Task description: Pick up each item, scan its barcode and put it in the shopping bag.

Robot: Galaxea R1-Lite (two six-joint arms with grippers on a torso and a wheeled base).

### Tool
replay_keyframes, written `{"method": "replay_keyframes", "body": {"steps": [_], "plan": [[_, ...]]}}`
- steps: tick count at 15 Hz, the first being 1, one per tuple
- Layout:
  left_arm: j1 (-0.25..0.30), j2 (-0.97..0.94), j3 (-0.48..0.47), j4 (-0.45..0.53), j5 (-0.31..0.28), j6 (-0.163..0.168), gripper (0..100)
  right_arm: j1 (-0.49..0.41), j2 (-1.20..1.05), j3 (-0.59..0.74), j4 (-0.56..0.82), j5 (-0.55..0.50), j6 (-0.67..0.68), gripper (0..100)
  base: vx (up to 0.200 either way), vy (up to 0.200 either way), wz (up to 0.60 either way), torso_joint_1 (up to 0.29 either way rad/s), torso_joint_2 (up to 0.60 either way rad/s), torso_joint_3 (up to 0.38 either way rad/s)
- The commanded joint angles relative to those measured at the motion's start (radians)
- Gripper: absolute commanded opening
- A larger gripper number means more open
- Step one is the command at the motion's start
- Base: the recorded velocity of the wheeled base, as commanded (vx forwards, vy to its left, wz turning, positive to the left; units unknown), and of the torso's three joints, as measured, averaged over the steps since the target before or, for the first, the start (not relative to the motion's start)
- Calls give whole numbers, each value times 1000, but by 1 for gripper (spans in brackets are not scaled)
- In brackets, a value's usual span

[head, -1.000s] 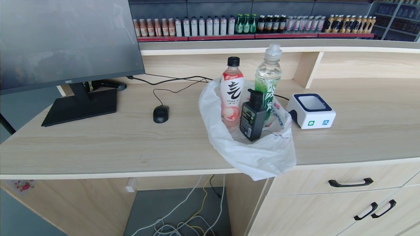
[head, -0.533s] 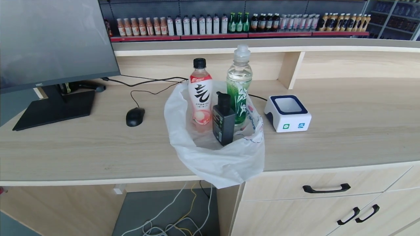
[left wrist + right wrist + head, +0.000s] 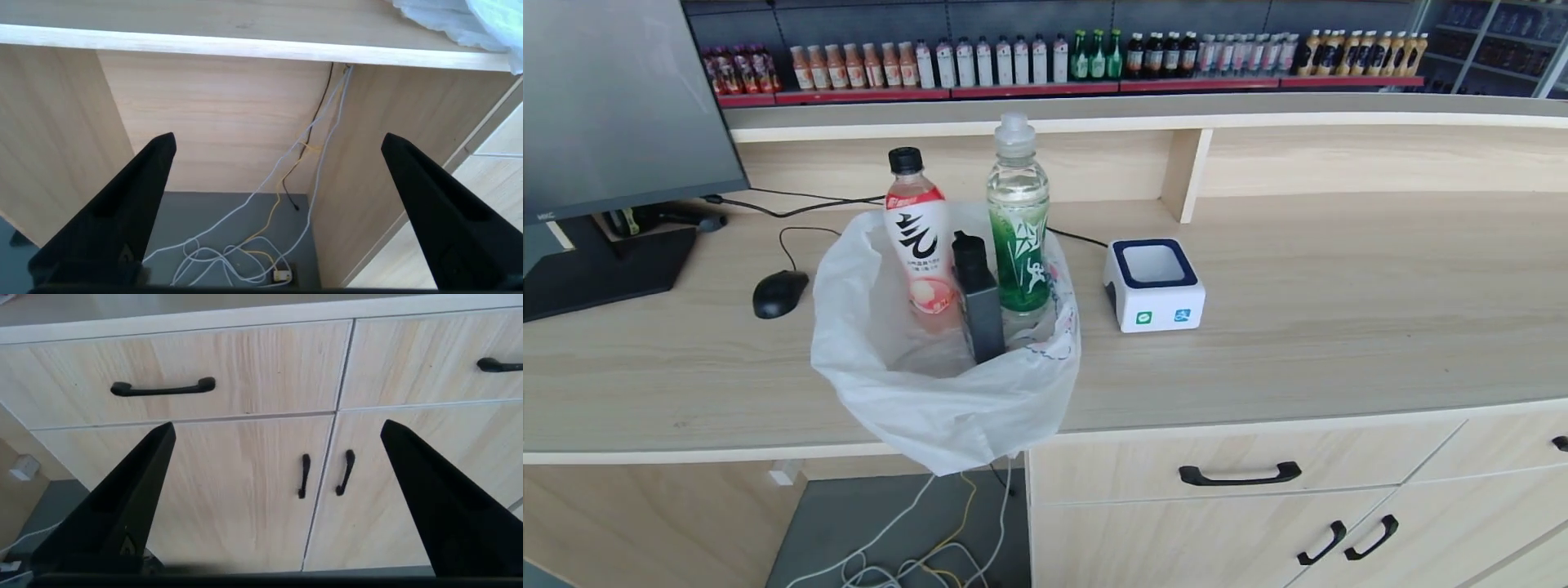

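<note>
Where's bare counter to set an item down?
Widest free patch: counter right of the scanner. Another left of the shopping bag, in front of the mouse. Crowded: the bag itself, holding three bottles, and the cable strip behind it.

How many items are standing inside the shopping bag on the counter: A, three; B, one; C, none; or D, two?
A: the pink-label bottle, the green-label bottle and the dark pump bottle all stand upright inside the shopping bag.
</note>
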Motion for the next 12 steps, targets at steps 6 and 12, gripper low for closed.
{"method": "replay_keyframes", "body": {"steps": [6, 12], "plan": [[0, 0, 0, 0, 0, 0, 100, 1, 2, 0, 0, 1, -3, 100, 0, -200, 0, 1, 1, 4], [0, 0, 0, 0, 0, 0, 100, 1, 2, 0, 0, 1, -3, 100, 0, 0, 0, 0, 0, 0]]}}
